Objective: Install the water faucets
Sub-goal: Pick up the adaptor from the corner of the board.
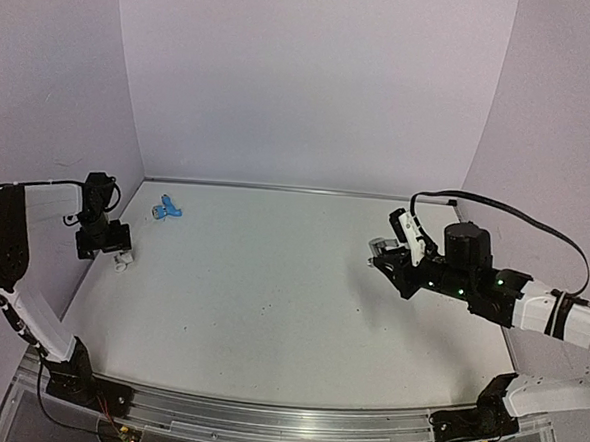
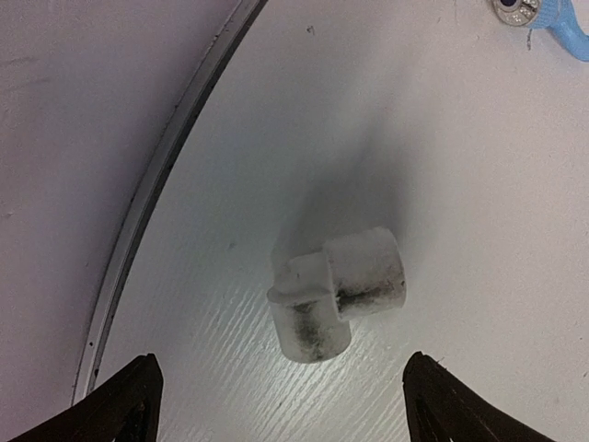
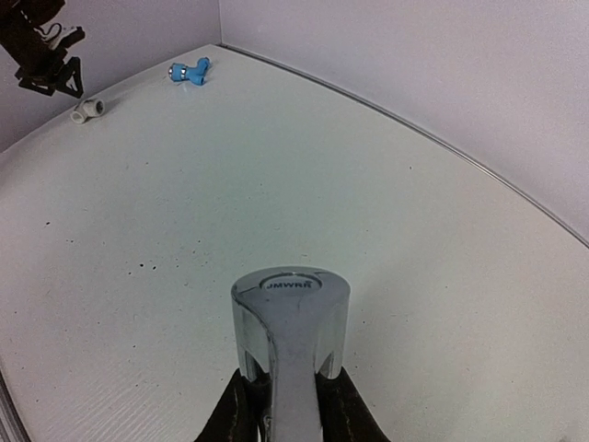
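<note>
The blue faucet [image 1: 166, 210] lies at the table's far left; it also shows in the right wrist view [image 3: 189, 71] and at the top right corner of the left wrist view [image 2: 552, 17]. My left gripper [image 1: 113, 248] is open, hovering just above a white elbow pipe fitting [image 2: 336, 292], its fingertips [image 2: 120, 405] apart on either side. The fitting also shows in the top view [image 1: 123, 262] and the right wrist view [image 3: 87, 110]. My right gripper [image 1: 385, 257] is shut on the silver faucet [image 3: 290, 331] and holds it above the table's right side.
Purple walls enclose the white table [image 1: 271, 290] on three sides. A metal rail [image 2: 156, 175] runs along the table's left edge close to the fitting. A black cable [image 1: 516, 216] loops over my right arm.
</note>
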